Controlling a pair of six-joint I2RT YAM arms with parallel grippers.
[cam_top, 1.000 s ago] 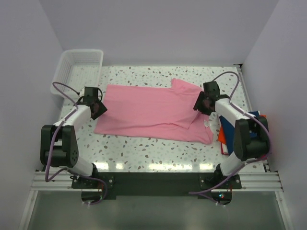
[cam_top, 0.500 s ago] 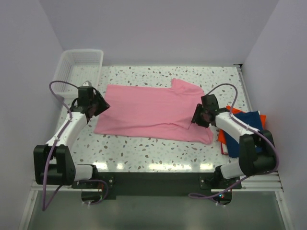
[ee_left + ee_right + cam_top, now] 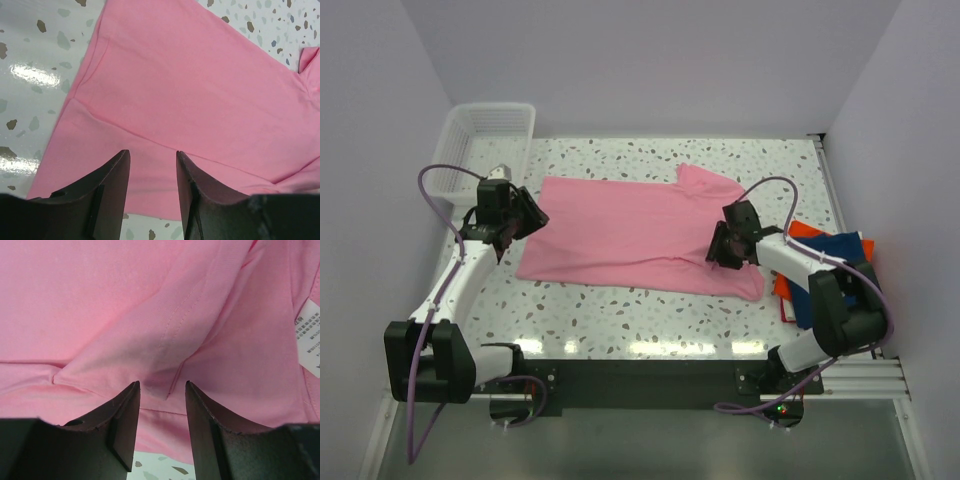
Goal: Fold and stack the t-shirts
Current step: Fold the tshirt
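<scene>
In the far-left corner, white basket near pink t-shirt

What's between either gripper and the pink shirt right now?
Nothing visible. The left gripper is open over the pink t-shirt near its left edge. The right gripper is open over the folded cloth on its right side. In both wrist views only bare pink cloth shows between the jaws.

Bare table open along the near edge, between pink t-shirt and base plate; narrower strip behind the shirt. The basket blocks the far-left corner; folded shirts crowd the right edge by the right arm.
</scene>
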